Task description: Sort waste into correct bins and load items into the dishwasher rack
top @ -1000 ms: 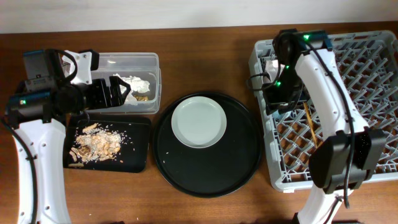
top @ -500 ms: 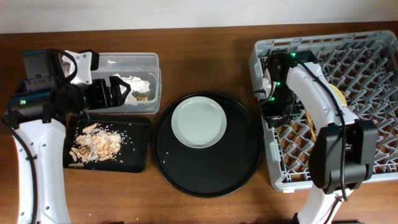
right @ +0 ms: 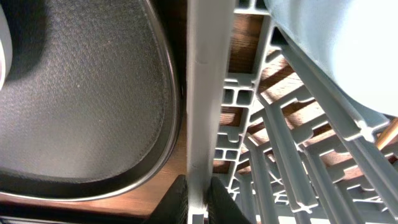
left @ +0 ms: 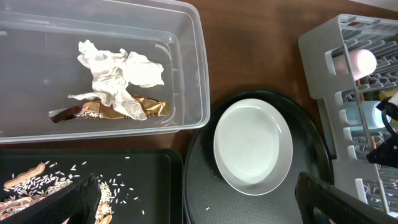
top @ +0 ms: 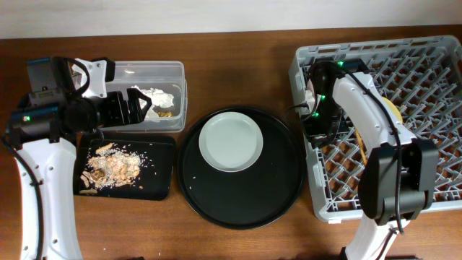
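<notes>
Clear tub: long axis runs left to right, at the far left of the surface; see-through, with rounded corners.
Tub contents: a crumpled white napkin lies over a brown-gold wrapper, whose length runs along the tub.
Black rectangular tray: lies parallel to the tub and just in front of it. It holds beige-brown food scraps and loose grains.
Plate: pale, round and flat, in the far half of the round black tray, between the bins and the rack.
Dishwasher rack: a grey square peg lattice on the right, sitting square to the surface edges.
Rack contents: a pink cup and a light-blue cup stand in cells along the left side. One thin wooden chopstick points roughly front to back.
Surface: dark brown wood, with a pale wall along the far edge.
Left gripper: jaws spread wide and empty, hanging over the left part of the tub's front edge.
Right gripper: jaws closed on the rack's upright left wall, one finger on each face.
</notes>
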`<action>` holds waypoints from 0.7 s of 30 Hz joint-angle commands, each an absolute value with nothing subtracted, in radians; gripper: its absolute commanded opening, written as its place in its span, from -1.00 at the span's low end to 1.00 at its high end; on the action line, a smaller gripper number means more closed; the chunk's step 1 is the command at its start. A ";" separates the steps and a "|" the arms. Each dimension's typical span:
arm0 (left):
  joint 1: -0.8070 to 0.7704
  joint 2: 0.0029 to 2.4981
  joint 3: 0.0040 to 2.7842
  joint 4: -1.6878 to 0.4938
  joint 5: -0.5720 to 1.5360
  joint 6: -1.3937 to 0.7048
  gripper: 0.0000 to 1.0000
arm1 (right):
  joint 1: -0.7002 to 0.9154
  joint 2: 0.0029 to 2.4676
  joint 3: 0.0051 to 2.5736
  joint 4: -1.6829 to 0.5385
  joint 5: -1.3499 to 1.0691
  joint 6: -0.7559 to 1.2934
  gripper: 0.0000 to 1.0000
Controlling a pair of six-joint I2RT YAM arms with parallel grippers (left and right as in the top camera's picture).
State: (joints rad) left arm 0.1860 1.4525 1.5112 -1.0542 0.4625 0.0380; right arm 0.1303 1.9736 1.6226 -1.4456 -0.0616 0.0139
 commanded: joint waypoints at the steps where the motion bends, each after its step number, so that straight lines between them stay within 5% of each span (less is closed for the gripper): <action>1: 0.191 1.442 1.526 -1.053 0.463 0.046 0.98 | 0.144 1.970 1.619 -1.450 -0.037 -0.055 -0.57; 8: 0.191 1.442 1.526 -1.053 0.463 0.046 0.98 | 0.145 1.970 1.882 -1.593 -0.045 -0.052 -0.45; 14: 0.191 1.441 1.526 -1.053 0.463 0.046 0.98 | 0.152 1.970 2.008 -1.668 -0.410 -0.133 -0.27; 16: 0.191 1.442 1.526 -1.053 0.463 0.047 0.98 | 0.167 1.970 1.990 -1.641 -0.456 -0.133 0.03; 19: 0.191 1.442 1.526 -1.053 0.463 0.047 0.98 | 0.192 1.970 1.966 -1.586 -0.523 -0.111 0.85; 21: 0.191 1.442 1.526 -1.053 0.463 0.046 0.98 | 0.218 1.970 1.938 -1.528 -0.577 -0.112 0.97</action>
State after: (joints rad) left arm 0.1860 1.4525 1.5112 -1.0542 0.4625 0.0380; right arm 0.1787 1.9736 1.9759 -1.5715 -0.4442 -0.1081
